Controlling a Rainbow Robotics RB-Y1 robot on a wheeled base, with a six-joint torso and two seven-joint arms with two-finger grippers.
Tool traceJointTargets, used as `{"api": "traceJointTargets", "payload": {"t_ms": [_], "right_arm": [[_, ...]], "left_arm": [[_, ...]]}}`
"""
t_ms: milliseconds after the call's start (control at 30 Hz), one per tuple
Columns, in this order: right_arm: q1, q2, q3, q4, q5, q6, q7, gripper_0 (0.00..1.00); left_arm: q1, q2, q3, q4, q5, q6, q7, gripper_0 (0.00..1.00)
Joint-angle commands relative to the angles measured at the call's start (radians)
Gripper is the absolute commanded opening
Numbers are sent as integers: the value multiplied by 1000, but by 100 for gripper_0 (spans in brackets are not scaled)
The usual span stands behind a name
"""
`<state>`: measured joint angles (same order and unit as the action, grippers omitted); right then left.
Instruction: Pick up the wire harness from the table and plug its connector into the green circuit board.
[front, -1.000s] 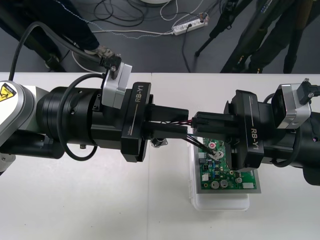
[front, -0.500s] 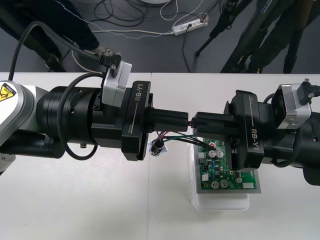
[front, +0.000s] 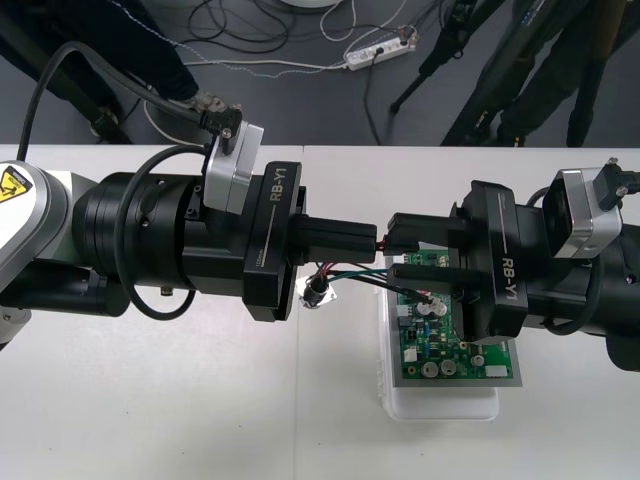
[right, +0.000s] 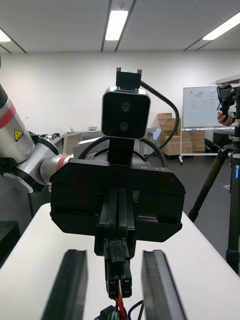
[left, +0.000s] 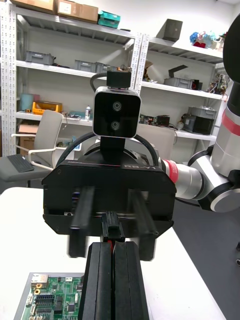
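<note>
I've got the left gripper reaching in from the tabletop's left edge to about its middle. Its fingers are clenched together on the wires just behind the small black plug of the wire harness. On the left wrist camera that plug sticks out just beyond the fingertips.

From there the red, black and green wires loop down and back toward the left. They end in the round metal socket, which sits low beside the left gripper's body. I can't tell whether it touches the tabletop.

Moving right, the right gripper comes in from the right edge and stands nose to nose with the left one. Its fingers are released and well apart, one on either side of the plug and the left fingertips, with no contact that I can make out.

Further right and nearer to me, the green circuit board lies on its white base, right of the tabletop's middle and toward the near edge. The plug is held in the air near the board's far left corner, not seated in the board.
</note>
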<state>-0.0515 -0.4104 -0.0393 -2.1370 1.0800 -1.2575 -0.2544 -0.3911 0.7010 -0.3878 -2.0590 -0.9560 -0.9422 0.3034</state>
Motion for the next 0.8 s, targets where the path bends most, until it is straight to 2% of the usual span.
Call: {"api": "traceJointTargets", "payload": {"t_ms": [33,133,533,800], "right_arm": [[-24,-2,7,-4,-5,-8,14,85],[-24,-7,7,3,-5,-8,18,100],[-24,-18,-21,17,-6,-56,24,100],[-22,-79,-77,17,-6,-125,12,100]], "left_arm": [[-41,17,-13,-35,20,39,-29,0],[-41,17,-13,-35,22,39,-30,0],[-37,20,-11,-35,22,36,-36,0],[-8,29,-11,-33,19,34,-46,0]]}}
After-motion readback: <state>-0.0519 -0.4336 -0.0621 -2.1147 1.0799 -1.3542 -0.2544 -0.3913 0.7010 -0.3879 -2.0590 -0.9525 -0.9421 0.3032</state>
